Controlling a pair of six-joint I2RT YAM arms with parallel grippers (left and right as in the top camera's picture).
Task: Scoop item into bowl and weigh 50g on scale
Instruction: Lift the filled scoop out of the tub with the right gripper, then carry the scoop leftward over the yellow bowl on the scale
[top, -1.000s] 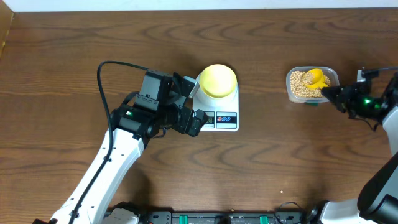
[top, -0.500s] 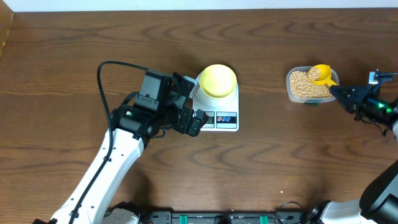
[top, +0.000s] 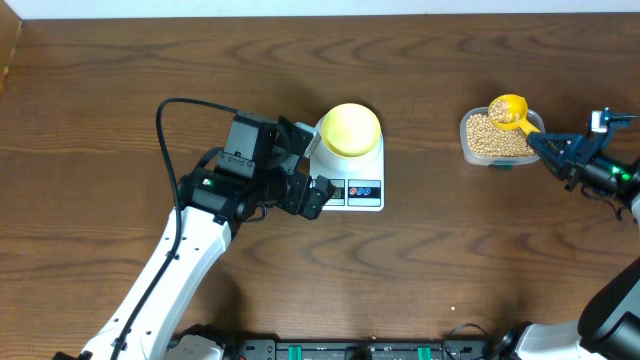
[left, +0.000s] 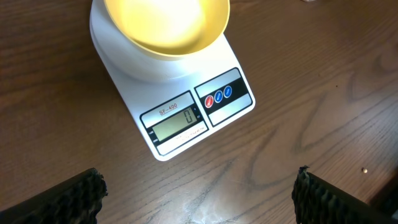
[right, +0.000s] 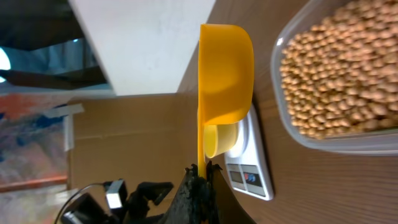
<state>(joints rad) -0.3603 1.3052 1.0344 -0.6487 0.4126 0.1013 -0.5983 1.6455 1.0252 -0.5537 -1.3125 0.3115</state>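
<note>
Yellow spoon (top: 507, 108) lifted, loaded, off the beans (top: 488, 137) in tub (top: 466, 142) | right gripper (top: 541, 144) clenched on its handle | left gripper (top: 312, 168) spread, empty | bowl (top: 350, 128) atop scale (top: 366, 191), just ahead of left gripper, reading zero

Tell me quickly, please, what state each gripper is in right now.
Left gripper: open, holding nothing.
Right gripper: shut on the yellow scoop, by its handle.

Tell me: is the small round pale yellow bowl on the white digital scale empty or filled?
Empty: the pale yellow bowl shows only its bare inside, and the white scale display reads 0.
</note>
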